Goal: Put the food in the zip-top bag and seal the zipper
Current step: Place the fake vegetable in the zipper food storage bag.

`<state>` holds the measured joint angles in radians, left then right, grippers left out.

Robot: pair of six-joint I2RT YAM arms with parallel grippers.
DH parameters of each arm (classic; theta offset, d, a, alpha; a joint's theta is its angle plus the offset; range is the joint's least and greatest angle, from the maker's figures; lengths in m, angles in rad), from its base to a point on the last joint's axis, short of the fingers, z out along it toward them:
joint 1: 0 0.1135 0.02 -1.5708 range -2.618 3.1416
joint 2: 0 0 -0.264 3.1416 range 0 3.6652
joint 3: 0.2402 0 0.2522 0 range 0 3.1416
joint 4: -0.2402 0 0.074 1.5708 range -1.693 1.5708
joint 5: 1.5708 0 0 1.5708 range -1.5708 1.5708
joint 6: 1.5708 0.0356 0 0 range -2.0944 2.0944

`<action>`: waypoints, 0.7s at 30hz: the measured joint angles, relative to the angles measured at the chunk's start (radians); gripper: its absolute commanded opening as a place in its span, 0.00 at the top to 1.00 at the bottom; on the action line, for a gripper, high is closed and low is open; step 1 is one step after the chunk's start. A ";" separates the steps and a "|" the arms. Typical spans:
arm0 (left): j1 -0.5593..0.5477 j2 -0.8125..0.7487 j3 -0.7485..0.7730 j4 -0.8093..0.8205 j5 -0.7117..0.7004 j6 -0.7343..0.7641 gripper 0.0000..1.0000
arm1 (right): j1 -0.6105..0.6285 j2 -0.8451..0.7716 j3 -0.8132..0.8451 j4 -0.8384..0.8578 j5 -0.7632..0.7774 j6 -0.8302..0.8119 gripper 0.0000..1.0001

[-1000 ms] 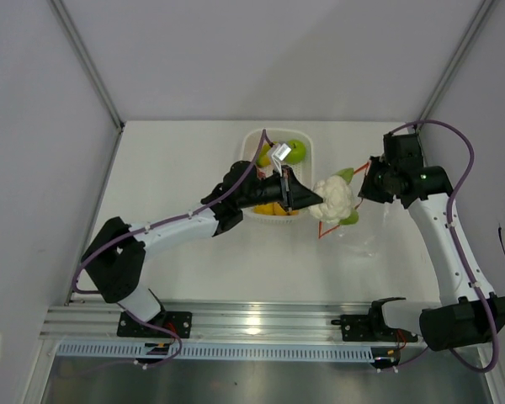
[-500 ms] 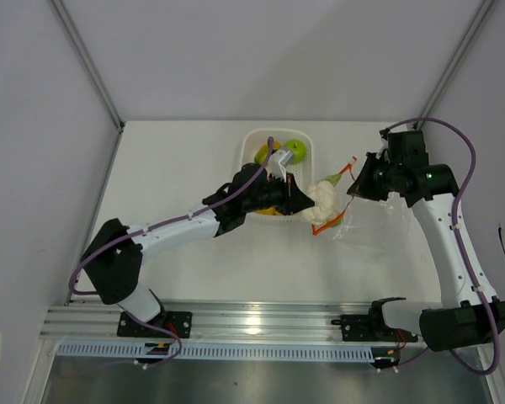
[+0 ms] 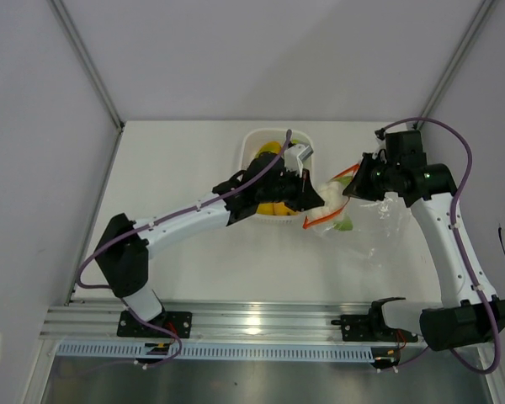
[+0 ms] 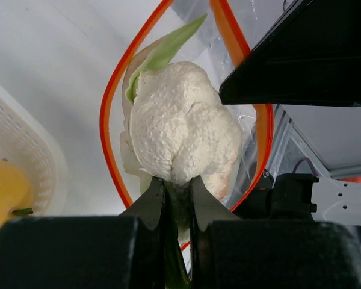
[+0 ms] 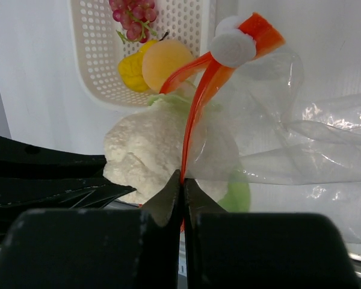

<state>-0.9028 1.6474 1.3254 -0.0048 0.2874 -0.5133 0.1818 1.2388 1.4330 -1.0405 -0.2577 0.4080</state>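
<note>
The cauliflower [image 4: 183, 129] sits at the mouth of the zip-top bag [image 5: 277, 138]. The orange-red zipper [image 4: 108, 120] loops around its white head, and part of it already seems to lie behind the clear film. The left fingers [image 4: 151, 201] stand narrow, pinching it by the stem end. The right fingers [image 5: 166, 201] are closed flat on the zipper strip and lift one lip of the mouth off the tabletop [image 3: 177, 168], so the opening forms a loop. The bag lies in the right half of the tabletop, nearer the far edge than the near one. The white basket [image 3: 246, 153] sits just beside its mouth, at the middle of the far edge. It holds a grape bunch [image 5: 132, 18], an orange fruit [image 5: 165, 63] and a yellow fruit [image 5: 131, 71].

The step in hand looks like pushing the cauliflower fully through the mouth. The opening is only a little wider than the head, so the push should run straight along the bag's length and stay centred in the loop. The left fingers should let go only once the widest part has passed the zipper. The lifted lip should stay raised and taut, because slack film would fold in front of the head. A snag on the strip could drag the light bag across the tabletop, so a slow push is safer.
</note>
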 measured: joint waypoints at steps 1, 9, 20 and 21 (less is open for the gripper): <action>0.000 0.011 0.017 -0.023 0.009 0.001 0.99 | 0.000 0.000 0.000 0.002 0.001 0.002 1.00; -0.008 0.059 0.050 -0.091 0.123 -0.001 0.95 | -0.008 0.000 0.000 0.032 -0.023 0.021 1.00; -0.011 0.076 0.125 -0.179 0.182 0.052 0.38 | -0.032 -0.003 -0.039 0.059 -0.077 0.027 1.00; -0.011 0.073 0.125 -0.192 0.174 0.061 0.37 | -0.034 -0.005 -0.048 0.063 -0.085 0.027 1.00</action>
<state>-0.9134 1.7203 1.4506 -0.1963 0.4618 -0.4522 0.1482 1.2339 1.3853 -0.9771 -0.3424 0.4351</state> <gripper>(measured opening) 0.608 0.006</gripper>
